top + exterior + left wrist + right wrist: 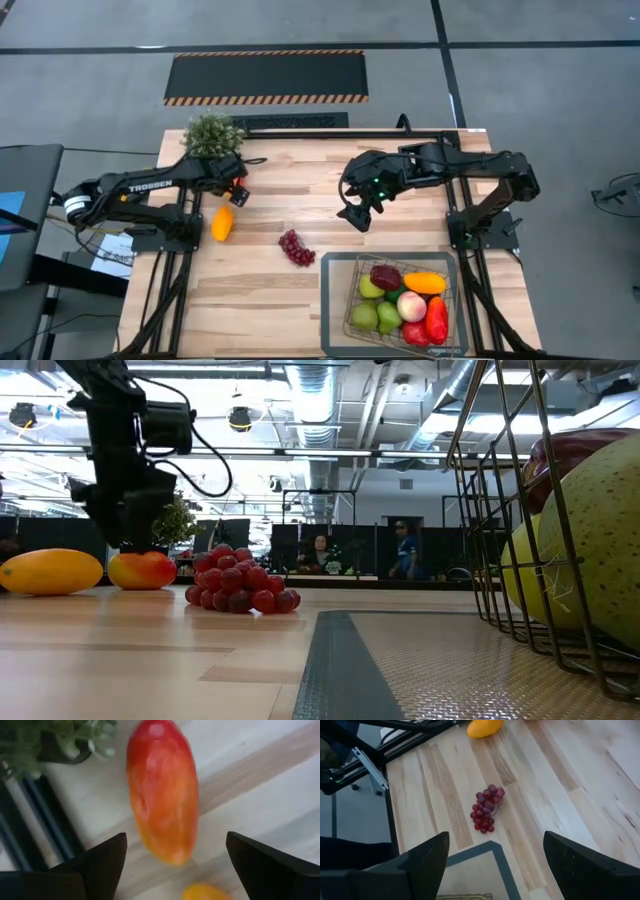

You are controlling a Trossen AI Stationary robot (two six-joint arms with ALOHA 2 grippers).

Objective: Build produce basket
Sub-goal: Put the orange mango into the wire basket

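A red-and-orange long fruit (162, 790) lies on the wooden table beside the potted plant (212, 135). My left gripper (175, 840) hangs open just above it, pointing steeply down, one finger at each side of the fruit's near end; the arm hides the fruit in the high view. A yellow-orange fruit (222, 222) and purple grapes (296, 247) lie loose on the table. The wire basket (352, 312) at the near right holds several fruits. My right gripper (358, 215) hovers open over the table's middle, with nothing between its fingers.
The basket stands on a grey mat (335, 275). The plant's pot is close behind the left gripper. A black rail (330, 133) runs along the table's far edge. Bare wood lies between the grapes and the near left corner. People are in the room beyond (320, 555).
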